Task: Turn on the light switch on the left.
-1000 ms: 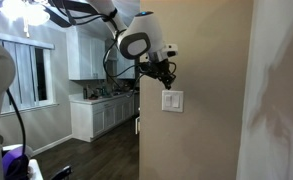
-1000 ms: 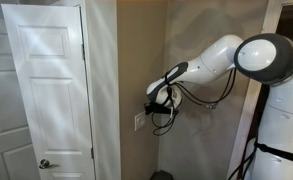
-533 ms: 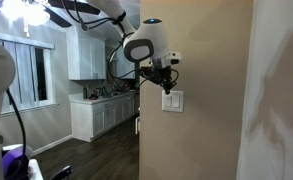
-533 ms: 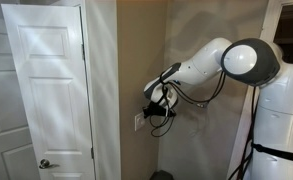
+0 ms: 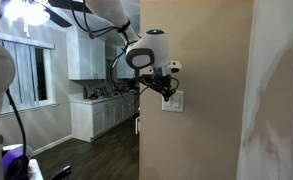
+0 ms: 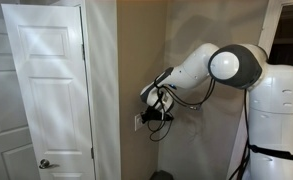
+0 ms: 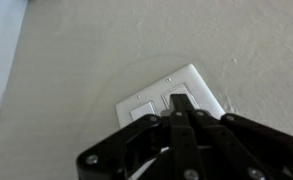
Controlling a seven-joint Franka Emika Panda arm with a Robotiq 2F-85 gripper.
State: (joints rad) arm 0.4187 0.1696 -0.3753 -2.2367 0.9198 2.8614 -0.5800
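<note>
While your gripper (image 7: 180, 104) points at the tan wall (image 7: 76, 50), its two fingers are pressed tight together and hold nothing. The white wall plate (image 7: 202, 86) sits right in front of them in the wrist view. The light switch (image 7: 142, 110) is the right paddle on that plate in the wrist view. It is right at the gripper tip and partly behind it. The tip hides part of the right paddle (image 7: 169, 97), and you cannot tell if it touches. In an exterior view the gripper (image 5: 168, 92) is at 11 o'clock from the plate (image 5: 173, 101), very close. In an exterior view the arm (image 6: 191, 75) comes in from 2 o'clock, and a white door (image 6: 46, 90) stands at 9 o'clock.
</note>
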